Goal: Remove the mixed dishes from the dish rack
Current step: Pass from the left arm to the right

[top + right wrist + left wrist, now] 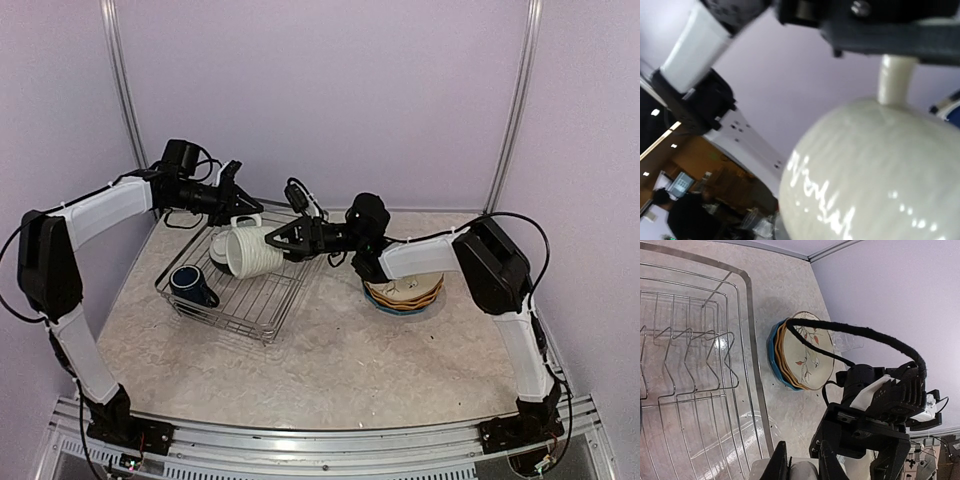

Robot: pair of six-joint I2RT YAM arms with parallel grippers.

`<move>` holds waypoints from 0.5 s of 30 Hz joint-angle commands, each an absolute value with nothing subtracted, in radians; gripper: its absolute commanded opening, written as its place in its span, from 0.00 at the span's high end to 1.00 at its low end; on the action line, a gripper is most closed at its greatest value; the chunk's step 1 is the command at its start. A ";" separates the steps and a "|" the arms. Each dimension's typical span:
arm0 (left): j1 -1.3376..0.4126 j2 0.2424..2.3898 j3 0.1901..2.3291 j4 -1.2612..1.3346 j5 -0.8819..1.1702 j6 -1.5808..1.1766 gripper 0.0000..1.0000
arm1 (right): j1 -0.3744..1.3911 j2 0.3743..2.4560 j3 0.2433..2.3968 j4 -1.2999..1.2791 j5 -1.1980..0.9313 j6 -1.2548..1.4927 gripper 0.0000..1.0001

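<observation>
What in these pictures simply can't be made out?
Right wrist view: the cream mug fills the blurred frame, hiding whether the right gripper holds it.
Left wrist view: the bottom edge cuts off whatever sits between the left gripper's fingers.
Top view: the right arm covers part of the plates, so their number is unclear.

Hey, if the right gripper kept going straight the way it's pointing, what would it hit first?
The large cream mug: the right gripper points left at it, and the mug fills its wrist view. Whether they already touch is unclear.
</observation>
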State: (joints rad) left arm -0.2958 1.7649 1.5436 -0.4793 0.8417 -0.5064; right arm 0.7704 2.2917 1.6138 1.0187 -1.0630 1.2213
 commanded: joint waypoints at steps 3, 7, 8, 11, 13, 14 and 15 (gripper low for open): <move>-0.290 1.779 1.507 -0.282 1.010 -0.630 1.00 | 0.780 2.391 1.680 1.280 -1.071 1.469 0.47; -0.294 1.788 1.489 -0.246 1.027 -0.654 1.00 | 0.778 2.408 1.705 1.283 -1.052 1.486 0.79; -0.294 1.788 1.485 -0.242 1.029 -0.657 1.00 | 0.777 2.410 1.709 1.288 -1.050 1.495 0.86; -0.294 1.790 1.471 -0.231 1.040 -0.669 1.00 | 0.776 2.402 1.715 1.303 -1.045 1.511 1.00; -0.293 1.787 1.469 -0.235 1.039 -0.670 1.00 | 0.776 2.372 1.709 1.289 -1.039 1.487 1.00; -0.292 1.783 1.472 -0.245 1.037 -0.668 1.00 | 0.776 2.352 1.705 1.253 -1.037 1.452 1.00; -0.290 1.780 1.477 -0.263 1.032 -0.665 1.00 | 0.776 2.329 1.698 1.191 -1.037 1.403 1.00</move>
